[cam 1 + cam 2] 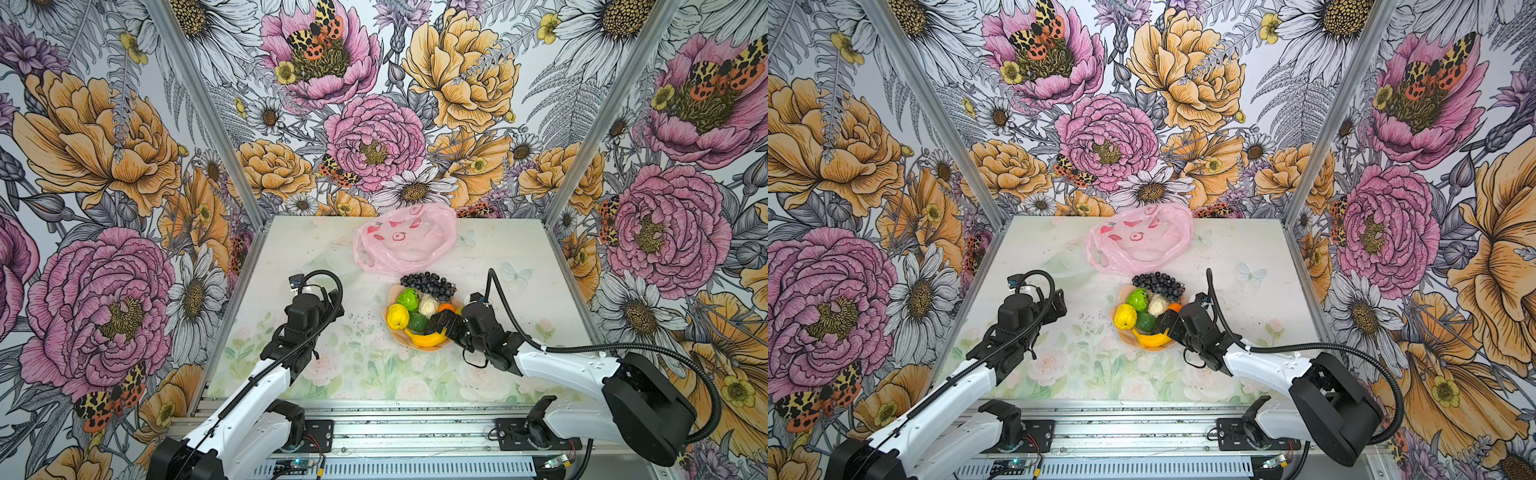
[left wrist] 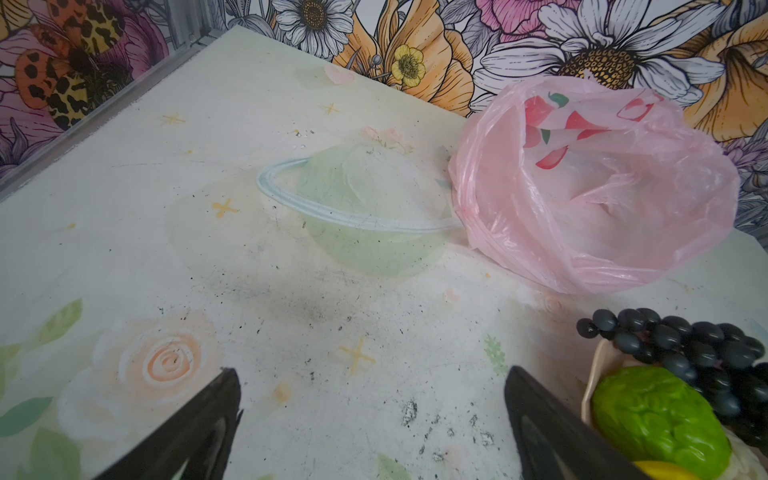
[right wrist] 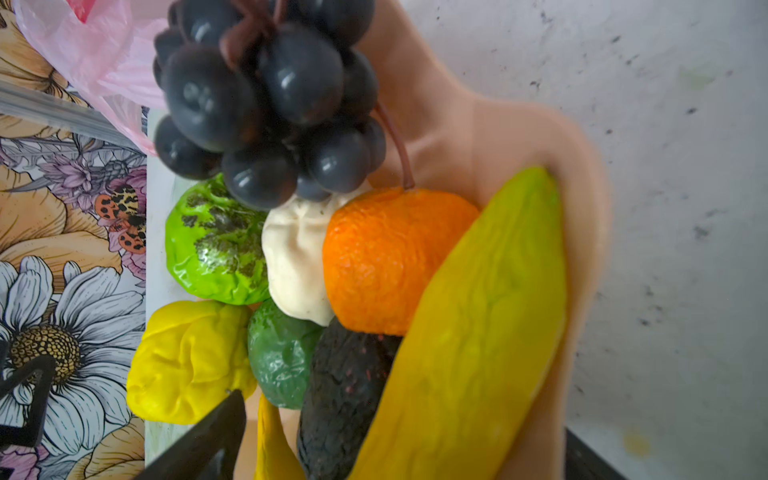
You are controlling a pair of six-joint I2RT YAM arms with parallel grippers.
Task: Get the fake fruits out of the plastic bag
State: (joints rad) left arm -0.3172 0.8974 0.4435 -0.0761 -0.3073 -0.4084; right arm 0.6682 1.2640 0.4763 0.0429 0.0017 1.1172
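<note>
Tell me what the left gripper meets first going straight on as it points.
Probably the table, straight ahead of the left gripper; the pink bag sits off to the side of that line. Depth is unclear.

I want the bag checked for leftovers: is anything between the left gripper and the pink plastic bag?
Nothing visible does. Only bare table lies between the open left gripper and the pink plastic bag; the peach dish of fake fruits sits off to one side.

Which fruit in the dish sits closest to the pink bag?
The dark grape bunch, draped over the far rim of the dish toward the bag; the lemon and banana lie nearer the robot.
</note>
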